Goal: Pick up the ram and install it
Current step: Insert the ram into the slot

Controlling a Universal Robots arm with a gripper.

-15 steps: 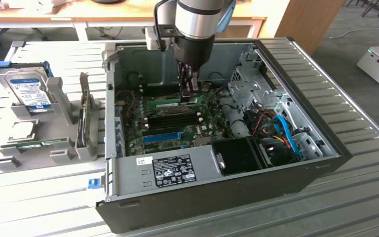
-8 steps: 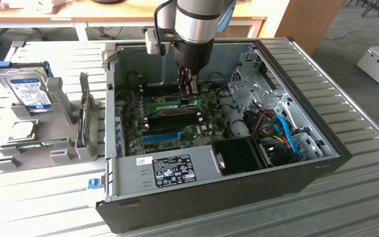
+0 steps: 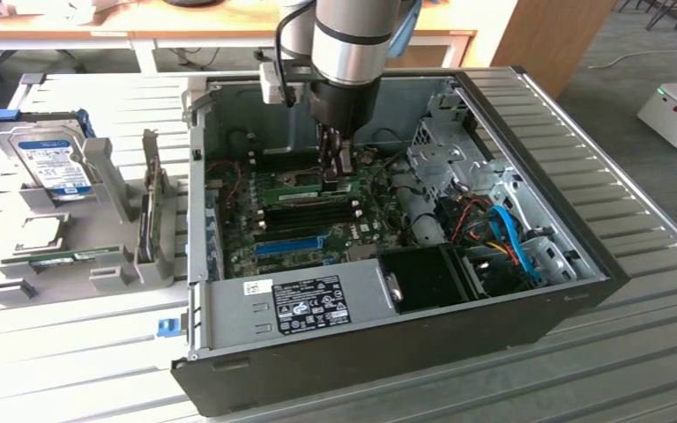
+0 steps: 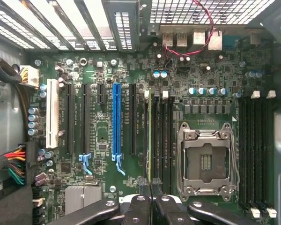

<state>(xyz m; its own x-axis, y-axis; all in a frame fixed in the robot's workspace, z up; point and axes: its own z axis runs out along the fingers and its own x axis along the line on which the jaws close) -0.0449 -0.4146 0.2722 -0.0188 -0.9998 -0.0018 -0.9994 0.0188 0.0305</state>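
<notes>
Inside the open PC case, I am pinching the ram in the narrowed gripper at the memory slots, seating apparently demanding squareness.

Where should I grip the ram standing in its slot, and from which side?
Pinch the ram across its flat faces at the top long edge, coming straight down. It stands on edge among the motherboard slots, so only that thin edge is free.
</notes>
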